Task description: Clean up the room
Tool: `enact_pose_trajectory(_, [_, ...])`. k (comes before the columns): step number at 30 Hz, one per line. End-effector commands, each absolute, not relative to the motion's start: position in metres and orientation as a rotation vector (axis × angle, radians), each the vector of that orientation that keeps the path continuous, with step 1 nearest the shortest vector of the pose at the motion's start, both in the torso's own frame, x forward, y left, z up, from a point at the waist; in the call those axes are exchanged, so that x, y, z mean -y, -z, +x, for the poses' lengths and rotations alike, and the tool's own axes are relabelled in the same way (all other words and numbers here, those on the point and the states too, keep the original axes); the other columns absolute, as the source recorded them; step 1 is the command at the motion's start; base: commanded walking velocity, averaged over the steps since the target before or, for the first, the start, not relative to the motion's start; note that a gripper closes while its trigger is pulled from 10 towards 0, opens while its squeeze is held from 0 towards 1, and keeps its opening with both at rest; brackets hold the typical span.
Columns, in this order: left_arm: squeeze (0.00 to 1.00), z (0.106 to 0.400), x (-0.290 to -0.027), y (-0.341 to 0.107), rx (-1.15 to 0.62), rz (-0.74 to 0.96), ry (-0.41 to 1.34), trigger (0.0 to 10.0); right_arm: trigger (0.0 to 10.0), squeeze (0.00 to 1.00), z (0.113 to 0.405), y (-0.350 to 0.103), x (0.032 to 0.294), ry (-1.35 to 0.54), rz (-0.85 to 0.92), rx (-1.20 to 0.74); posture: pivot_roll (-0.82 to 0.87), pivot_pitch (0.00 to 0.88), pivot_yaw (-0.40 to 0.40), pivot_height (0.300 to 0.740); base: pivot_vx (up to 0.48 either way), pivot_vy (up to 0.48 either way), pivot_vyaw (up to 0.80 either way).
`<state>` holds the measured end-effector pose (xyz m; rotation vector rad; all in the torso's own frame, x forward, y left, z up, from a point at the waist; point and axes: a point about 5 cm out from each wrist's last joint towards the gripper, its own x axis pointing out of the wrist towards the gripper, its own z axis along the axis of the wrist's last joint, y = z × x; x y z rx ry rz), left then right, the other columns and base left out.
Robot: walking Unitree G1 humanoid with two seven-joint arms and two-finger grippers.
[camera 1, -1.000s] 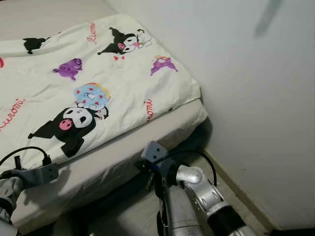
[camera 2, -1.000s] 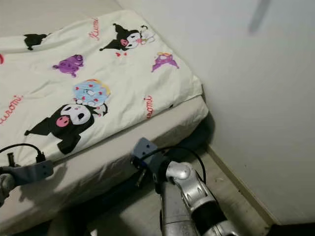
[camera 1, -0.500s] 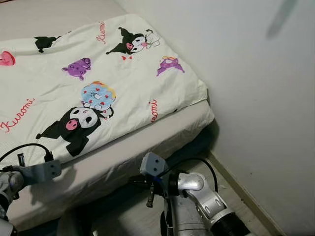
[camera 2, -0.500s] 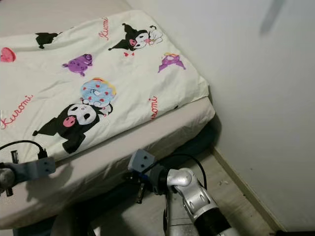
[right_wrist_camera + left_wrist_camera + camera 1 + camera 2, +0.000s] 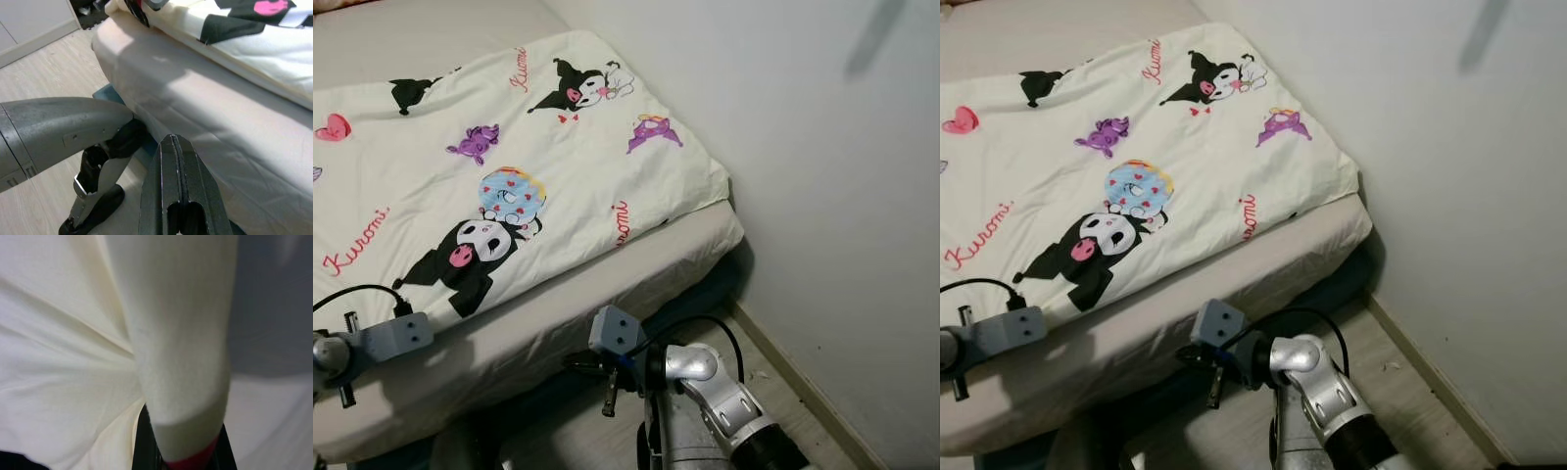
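Note:
A cream duvet (image 5: 509, 166) printed with cartoon figures lies over the bed's beige mattress (image 5: 558, 313). My left gripper (image 5: 181, 450) is shut on a fold of the duvet, cream cloth with a red edge bulging out between its black fingers (image 5: 142, 445). The left wrist (image 5: 396, 338) hovers at the mattress's near edge. My right gripper (image 5: 178, 196) is shut with nothing in it, held low beside the side of the mattress (image 5: 205, 112). Its wrist (image 5: 615, 333) sits just below the bed's edge.
A white wall (image 5: 822, 196) with a skirting board (image 5: 803, 387) runs along the right, leaving a narrow strip of wooden floor (image 5: 1400, 392) past the bed's corner. My grey leg and foot (image 5: 88, 147) stand on the floor by the bed.
The whole picture has shifted down and to the right, so the camera has moved. Both arms keep about the same places by the bed's edge.

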<state>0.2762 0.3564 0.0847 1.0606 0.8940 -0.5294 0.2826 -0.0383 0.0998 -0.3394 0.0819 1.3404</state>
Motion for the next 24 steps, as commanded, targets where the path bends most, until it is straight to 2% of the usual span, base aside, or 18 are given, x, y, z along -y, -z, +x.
enact_pose_trajectory(1, [0.0,0.233,-0.36,-0.047,-1.13,0.928,0.7,0.0,10.0,0.0,0.279,-0.095,0.033,-1.371,-0.329,-0.083,-0.05,0.267,0.009,0.541,0.0,0.0,0.0])
enact_pose_trajectory(5, [0.0,0.227,-0.351,-0.044,-1.12,0.855,0.736,0.0,10.0,0.0,0.28,-0.093,0.03,-1.379,-0.335,-0.079,-0.03,0.256,0.006,0.541,0.0,0.0,0.0])
enact_pose_trajectory(12, [0.0,0.214,-0.342,-0.044,-1.144,0.824,0.793,0.0,10.0,0.0,0.281,-0.093,0.029,-1.385,-0.34,-0.076,-0.02,0.251,0.004,0.541,0.0,0.0,0.0])
enact_pose_trajectory(24, [0.0,0.183,-0.351,-0.054,-1.327,0.846,0.915,0.0,10.0,0.0,0.281,-0.092,0.026,-1.388,-0.335,-0.065,-0.03,0.256,0.012,0.541,0.0,0.0,0.0])
